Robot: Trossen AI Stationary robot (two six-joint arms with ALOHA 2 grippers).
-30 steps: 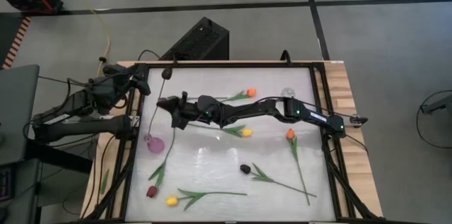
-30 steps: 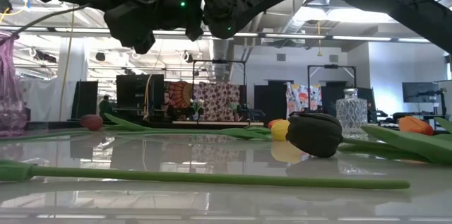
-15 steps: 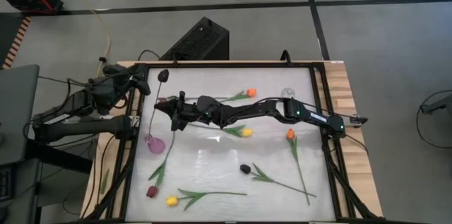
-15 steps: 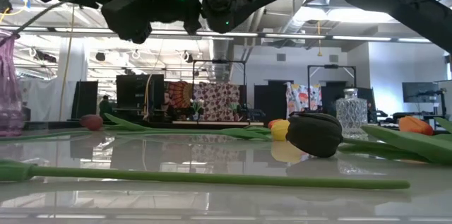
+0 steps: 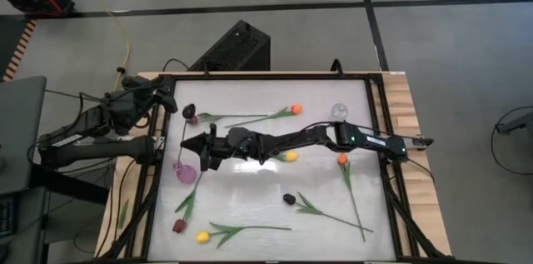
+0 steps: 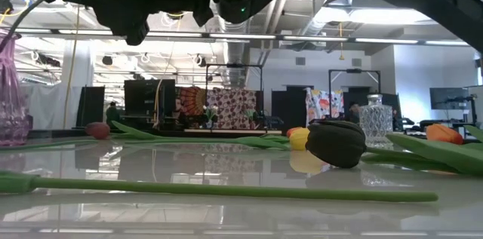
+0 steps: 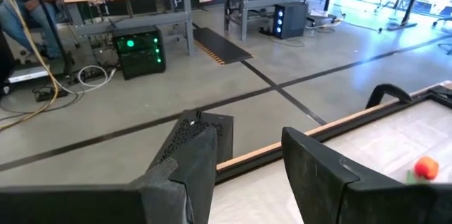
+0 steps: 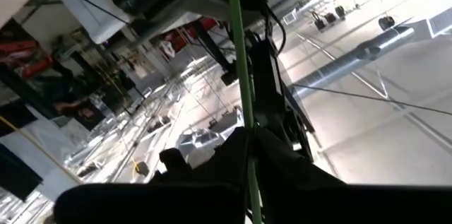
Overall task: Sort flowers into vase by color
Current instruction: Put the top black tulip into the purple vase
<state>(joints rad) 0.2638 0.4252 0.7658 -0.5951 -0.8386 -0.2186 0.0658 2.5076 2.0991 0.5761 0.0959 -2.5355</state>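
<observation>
My right gripper [image 5: 188, 142] reaches across to the table's left side and is shut on a maroon-headed tulip [image 5: 190, 112]. The tulip's thin green stem [image 8: 239, 75] runs down to the mouth of the pink vase [image 5: 184, 172], which also shows in the low view [image 6: 9, 96]. Whether the stem's end is inside the vase, I cannot tell. A clear glass vase [image 5: 338, 111] stands near the far edge. My left gripper [image 7: 247, 160] waits open over the table's far left corner [image 5: 169, 102]. My right gripper pinches the tulip's stem [image 8: 244, 128] between its two fingers, partway along it and below the head. The fingers come level from the table's right and lie across the stem. The flower stands steeply, head up, with its lower end at the pink vase's mouth [image 5: 178, 164].
Loose tulips lie on the white table: orange ones [image 5: 296, 109] [image 5: 342, 158], a yellow-orange one [image 5: 289, 156], a dark one [image 5: 289, 199], a maroon one [image 5: 178, 226] and a yellow one [image 5: 201, 236], stems spread across the near half. A black frame [image 5: 379, 131] rims the table.
My right gripper has moved toward the near left, closer to the pink vase, still shut on the stem. The tulip has tipped more upright: its maroon head has swung in from the far edge toward the vase, while its lower end has stayed at the vase.
</observation>
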